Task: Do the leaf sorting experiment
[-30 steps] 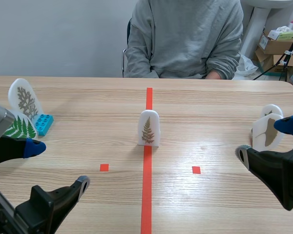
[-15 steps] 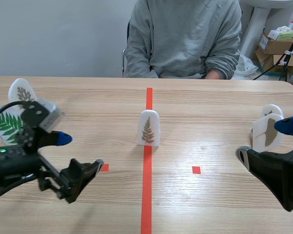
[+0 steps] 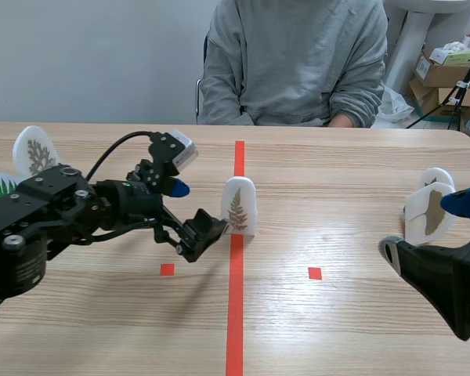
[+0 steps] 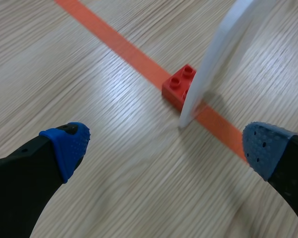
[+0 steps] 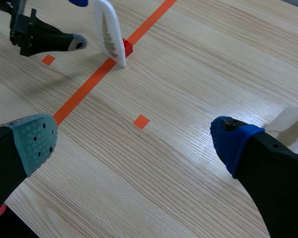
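Scene view first: leaf card (image 3: pixel 239 205), white with a brown fern print, stands upright on the orange tape line (image 3: pixel 235 313) mid-worktop (image 3: pixel 337 329). The left gripper (image 3: pixel 194 208) is just beside that card, on the robot's left of it, fingers spread wide and holding nothing. The right gripper (image 3: pixel 424 225) sits well apart from the card on the other side, fingers likewise wide and empty, close to more white cards (image 3: pixel 431 205).

Left wrist view: the card is edge-on ahead of the gripper, nearer one blue pad (image 4: pixel 262 143), plugged into a small red brick (image 4: pixel 180 85).

Right wrist view: card and brick lie far ahead of the open fingers.

The likely risk is a topple. The card is tall on a narrow base, so a finger nudging it before both pads close could knock it flat or skid it off the line.
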Controlling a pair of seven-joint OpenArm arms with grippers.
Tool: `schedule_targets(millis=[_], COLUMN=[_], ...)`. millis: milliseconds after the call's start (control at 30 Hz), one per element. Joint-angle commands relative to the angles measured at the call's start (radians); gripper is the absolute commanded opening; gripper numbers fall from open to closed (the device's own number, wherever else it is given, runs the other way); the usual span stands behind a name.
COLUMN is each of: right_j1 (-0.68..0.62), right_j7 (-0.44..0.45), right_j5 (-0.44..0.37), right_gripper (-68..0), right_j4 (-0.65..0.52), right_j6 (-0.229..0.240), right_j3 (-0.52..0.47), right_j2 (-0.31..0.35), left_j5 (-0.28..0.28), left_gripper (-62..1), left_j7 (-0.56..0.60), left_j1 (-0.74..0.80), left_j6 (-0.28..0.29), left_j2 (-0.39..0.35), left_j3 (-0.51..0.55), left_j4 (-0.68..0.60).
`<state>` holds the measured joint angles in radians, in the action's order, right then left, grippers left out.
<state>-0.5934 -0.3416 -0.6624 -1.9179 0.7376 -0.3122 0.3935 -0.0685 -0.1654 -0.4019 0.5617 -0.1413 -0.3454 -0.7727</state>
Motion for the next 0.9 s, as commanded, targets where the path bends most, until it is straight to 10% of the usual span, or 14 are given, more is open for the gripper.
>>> schedule_targets(millis=[0,633,867], right_j1=[0.010,0.012,0.012], right_j7=[0.018,0.018,0.018], right_j5=[-0.011,-0.011,-0.011], right_gripper=[-3.3,-3.3,-3.3], right_j4=[-0.001,-0.001,-0.001], right_j6=[0.008,0.008,0.008], right_j3=[-0.001,-0.001,-0.001], right_j2=[0.011,0.011,0.011], left_j5=[0.007,0.014,0.013], left_gripper=[1.4,0.6,-21.9], left_j7=[0.017,0.042,0.043], left_j1=[0.000,-0.011,-0.011], left_j6=[0.002,-0.073,-0.073], left_j2=[0.029,0.110,0.110], left_j3=[-0.010,-0.071,-0.071], left_j4=[-0.019,0.027,0.027])
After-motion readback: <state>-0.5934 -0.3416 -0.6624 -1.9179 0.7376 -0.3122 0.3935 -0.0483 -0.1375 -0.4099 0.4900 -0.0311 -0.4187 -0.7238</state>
